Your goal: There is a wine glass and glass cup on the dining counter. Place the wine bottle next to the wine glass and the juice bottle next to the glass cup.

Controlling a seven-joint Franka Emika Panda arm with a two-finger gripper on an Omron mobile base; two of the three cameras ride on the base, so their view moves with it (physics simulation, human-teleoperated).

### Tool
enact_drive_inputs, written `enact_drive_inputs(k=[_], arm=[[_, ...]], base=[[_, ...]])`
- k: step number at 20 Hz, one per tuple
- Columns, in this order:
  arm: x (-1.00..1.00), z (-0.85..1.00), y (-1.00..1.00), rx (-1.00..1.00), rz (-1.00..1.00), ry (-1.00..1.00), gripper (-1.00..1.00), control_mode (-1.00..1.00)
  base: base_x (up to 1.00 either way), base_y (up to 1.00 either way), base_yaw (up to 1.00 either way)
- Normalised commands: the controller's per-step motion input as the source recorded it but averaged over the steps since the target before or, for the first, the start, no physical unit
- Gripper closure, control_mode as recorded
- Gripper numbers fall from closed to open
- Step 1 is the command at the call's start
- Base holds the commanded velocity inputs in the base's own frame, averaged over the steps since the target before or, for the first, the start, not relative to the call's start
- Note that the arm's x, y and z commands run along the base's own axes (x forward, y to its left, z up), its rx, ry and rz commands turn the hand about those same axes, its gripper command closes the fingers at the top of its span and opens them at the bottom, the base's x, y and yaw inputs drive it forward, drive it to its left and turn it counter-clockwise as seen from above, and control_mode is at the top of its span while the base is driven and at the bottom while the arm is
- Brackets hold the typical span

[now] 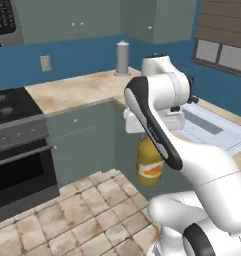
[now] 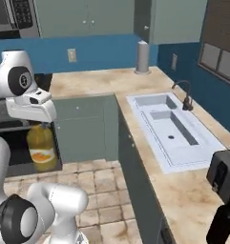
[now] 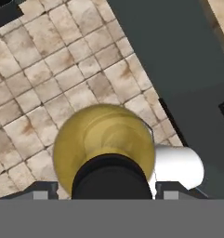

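Hanging over the tiled floor (image 1: pixel 67 220) — the hand (image 3: pixel 112 197) (fingers closed) clamps the juice bottle (image 1: pixel 149 167).

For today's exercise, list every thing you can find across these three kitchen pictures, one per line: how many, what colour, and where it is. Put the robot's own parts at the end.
juice bottle: one, yellow-orange with black cap, hanging from the gripper above the tiled floor
worktop: one, beige marbled, L-shaped along the blue walls
sink: one, pale grey double basin, set in the worktop
tap: one, dark, behind the sink
paper roll: one, grey, upright in the worktop corner
stove: one, black and grey, left of the cabinets
toaster: one, black, near end of the worktop
window: one, with brown blind, right wall
gripper: one, white, shut on the juice bottle's top
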Motion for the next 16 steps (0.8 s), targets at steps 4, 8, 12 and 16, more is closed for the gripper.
enact_drive_inputs(k=[4,8,12,16], arm=[[0.00,0.00,0.00,0.00,0.00,0.00,1.00,1.00],[0.00,0.00,0.00,0.00,0.00,0.00,1.00,1.00],[0.00,0.00,0.00,0.00,0.00,0.00,1.00,1.00],[0.00,0.00,0.00,0.00,0.00,0.00,1.00,1.00]], base=[[0.00,0.18,0.91],[0.00,0.11,0.95],[0.01,0.10,0.94],[0.10,0.05,0.90]])
